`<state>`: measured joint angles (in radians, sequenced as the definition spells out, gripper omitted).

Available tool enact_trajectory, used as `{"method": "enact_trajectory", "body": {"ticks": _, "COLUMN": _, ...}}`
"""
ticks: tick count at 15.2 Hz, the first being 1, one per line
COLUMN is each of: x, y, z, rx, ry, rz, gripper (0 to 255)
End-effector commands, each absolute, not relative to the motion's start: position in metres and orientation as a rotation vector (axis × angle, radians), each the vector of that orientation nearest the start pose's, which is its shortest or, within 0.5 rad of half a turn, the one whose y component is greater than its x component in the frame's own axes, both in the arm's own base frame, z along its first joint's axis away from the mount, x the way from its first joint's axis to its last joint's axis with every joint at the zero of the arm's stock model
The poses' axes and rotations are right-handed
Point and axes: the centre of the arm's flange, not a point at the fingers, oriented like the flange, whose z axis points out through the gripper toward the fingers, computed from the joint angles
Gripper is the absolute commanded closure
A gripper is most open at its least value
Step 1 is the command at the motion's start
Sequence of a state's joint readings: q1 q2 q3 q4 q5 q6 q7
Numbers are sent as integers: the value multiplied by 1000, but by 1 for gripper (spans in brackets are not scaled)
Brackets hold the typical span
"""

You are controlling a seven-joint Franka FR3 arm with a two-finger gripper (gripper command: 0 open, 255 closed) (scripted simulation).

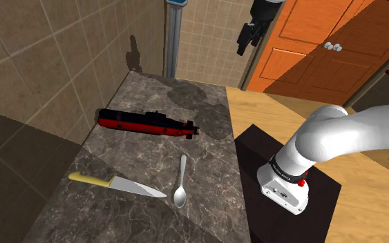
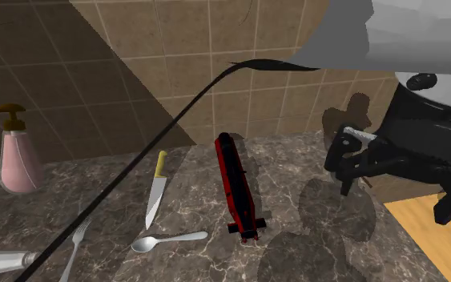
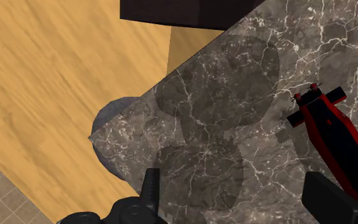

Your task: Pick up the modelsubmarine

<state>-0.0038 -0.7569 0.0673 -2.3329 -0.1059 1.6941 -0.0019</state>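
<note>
The model submarine (image 1: 148, 124) is long, red below and black on top, and lies flat on the dark marble counter (image 1: 151, 96). In the second exterior view the submarine (image 2: 238, 186) points its tail fins toward the counter's near edge. My black gripper (image 1: 244, 41) hangs high above the counter's far corner, well clear of the model. Seen from the side, the gripper (image 2: 342, 164) floats to the right of the submarine. In the wrist view the gripper (image 3: 241, 198) is open with bare marble between its fingers, and the submarine's tail (image 3: 330, 130) lies beside the right finger (image 3: 329, 200).
A yellow-handled knife (image 1: 113, 181) and a spoon (image 1: 180, 186) lie near the counter's front. A pink soap dispenser (image 2: 19, 156), a fork (image 2: 75, 244) and a tube (image 2: 7, 260) sit further along. A black cable (image 2: 175, 124) arcs overhead. The stand (image 1: 289, 179) rests on wood flooring.
</note>
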Motion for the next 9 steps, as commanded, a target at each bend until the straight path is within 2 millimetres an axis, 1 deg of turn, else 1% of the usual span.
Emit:
{"method": "enact_trajectory", "body": {"ticks": 1, "x": 327, "y": 17, "z": 604, "rx": -3284, "ry": -93, "rz": -198, "gripper": 0}}
{"method": "enact_trajectory", "body": {"ticks": 9, "x": 368, "y": 86, "z": 539, "rx": -3257, "ry": -85, "rz": -168, "gripper": 0}}
